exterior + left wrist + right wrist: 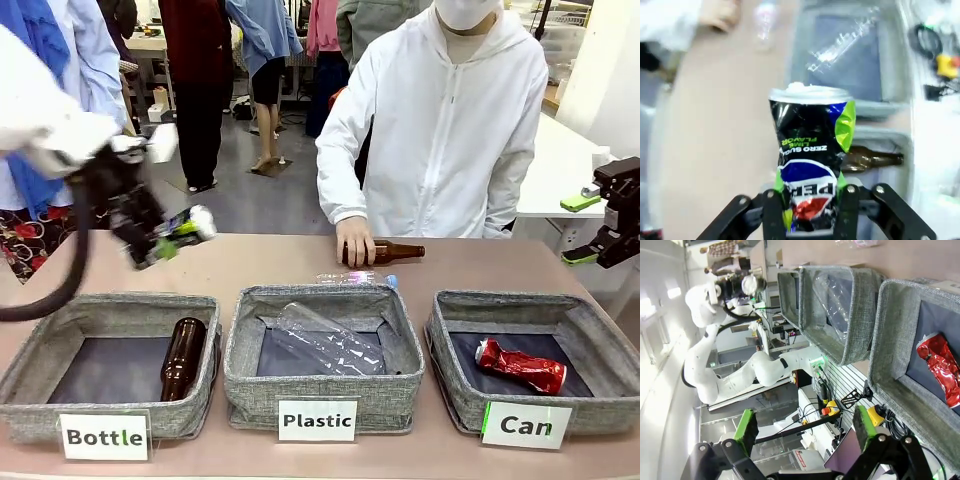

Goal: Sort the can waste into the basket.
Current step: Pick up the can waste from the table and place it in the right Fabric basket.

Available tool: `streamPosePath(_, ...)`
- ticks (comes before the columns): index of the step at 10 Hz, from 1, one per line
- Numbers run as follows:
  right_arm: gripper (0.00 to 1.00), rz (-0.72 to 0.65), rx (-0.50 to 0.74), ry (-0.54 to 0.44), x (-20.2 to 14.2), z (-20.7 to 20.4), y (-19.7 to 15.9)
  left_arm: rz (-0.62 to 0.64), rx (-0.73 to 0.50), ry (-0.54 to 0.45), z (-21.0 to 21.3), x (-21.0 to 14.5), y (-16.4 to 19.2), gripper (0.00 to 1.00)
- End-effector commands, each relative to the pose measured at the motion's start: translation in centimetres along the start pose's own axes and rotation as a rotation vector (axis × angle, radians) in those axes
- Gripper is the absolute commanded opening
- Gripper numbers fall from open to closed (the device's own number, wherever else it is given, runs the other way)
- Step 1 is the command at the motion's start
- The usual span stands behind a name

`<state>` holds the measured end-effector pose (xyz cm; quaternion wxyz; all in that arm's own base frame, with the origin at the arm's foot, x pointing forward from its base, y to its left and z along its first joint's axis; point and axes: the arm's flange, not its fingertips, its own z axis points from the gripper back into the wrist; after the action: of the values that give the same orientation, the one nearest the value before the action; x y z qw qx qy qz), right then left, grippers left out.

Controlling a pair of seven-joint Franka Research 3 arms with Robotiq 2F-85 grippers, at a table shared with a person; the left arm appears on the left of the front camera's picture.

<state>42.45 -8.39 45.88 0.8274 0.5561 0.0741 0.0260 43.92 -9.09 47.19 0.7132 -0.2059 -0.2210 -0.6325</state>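
My left gripper [165,240] hangs above the table's far left, shut on the crushed dark blue-black can [190,225]. The left wrist view has that can [812,155] upright between my fingers, with white, red and green print and a silver end. The red crushed can [520,366] lies on the dark floor of the grey "Can" basket [450,330] at the right. My right gripper [600,228] hovers open beyond the table's right edge; the right wrist view has its green pads [747,427] wide apart, with the red can [942,367] and the basket [890,340] beyond them.
The "Bottle" bin [40,345] holds a brown glass bottle [183,357]. A clear plastic bottle [330,340] lies in the "Plastic" bin [250,365]. The person's hand [354,241] rests on another brown bottle [395,252] at the far side, next to a clear bottle [358,279].
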Motion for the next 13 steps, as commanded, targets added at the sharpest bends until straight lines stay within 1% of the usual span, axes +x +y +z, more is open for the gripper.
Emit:
streamPosePath(1, 1.00, 0.020, -0.007, 0.001, -0.1, 0.2, 0.0, -0.006, -0.016, -0.045, 2.4, -5.5, -4.2, 0.00)
streamPosePath(2, 1.00, 0.020, -0.007, 0.001, -0.1, 0.2, 0.0, 0.004, 0.052, -0.039, 3.7, -8.2, -5.5, 0.00)
streamPosePath(3, 1.00, 0.020, -0.007, 0.001, -0.1, 0.2, 0.0, 0.076, 0.106, -0.079, 5.2, -11.1, -4.5, 0.00)
streamPosePath(4, 1.00, 0.020, -0.007, 0.001, -0.1, 0.2, 0.0, 0.012, -0.013, -0.058, 2.9, -6.5, -4.5, 0.00)
streamPosePath(6, 1.00, 0.020, -0.007, 0.001, -0.1, 0.2, 0.0, 0.012, -0.013, -0.058, 2.9, -6.5, -4.5, 0.00)
streamPosePath(7, 1.00, 0.020, -0.007, 0.001, -0.1, 0.2, 0.0, 0.032, 0.018, -0.068, 3.9, -8.9, -5.4, 0.38)
streamPosePath(8, 1.00, 0.020, -0.007, 0.001, -0.1, 0.2, 0.0, -0.048, 0.096, -0.163, 9.4, -9.7, -6.6, 0.38)
streamPosePath(9, 1.00, 0.020, -0.007, 0.001, -0.1, 0.2, 0.0, 0.001, 0.209, -0.150, 14.6, -11.3, -8.7, 0.38)
streamPosePath(10, 1.00, 0.020, -0.007, 0.001, -0.1, 0.2, 0.0, 0.035, 0.255, -0.078, 18.6, -12.4, -10.8, 0.38)
streamPosePath(11, 1.00, 0.020, -0.007, 0.001, -0.1, 0.2, 0.0, 0.056, 0.268, -0.090, 21.8, -14.3, -12.6, 0.38)
streamPosePath(12, 1.00, 0.020, -0.007, 0.001, -0.1, 0.2, 0.0, 0.023, 0.249, -0.091, 23.8, -16.7, -14.5, 0.38)
streamPosePath(13, 1.00, 0.020, -0.007, 0.001, -0.1, 0.2, 0.0, 0.142, 0.266, -0.129, 25.2, -20.1, -16.3, 0.38)
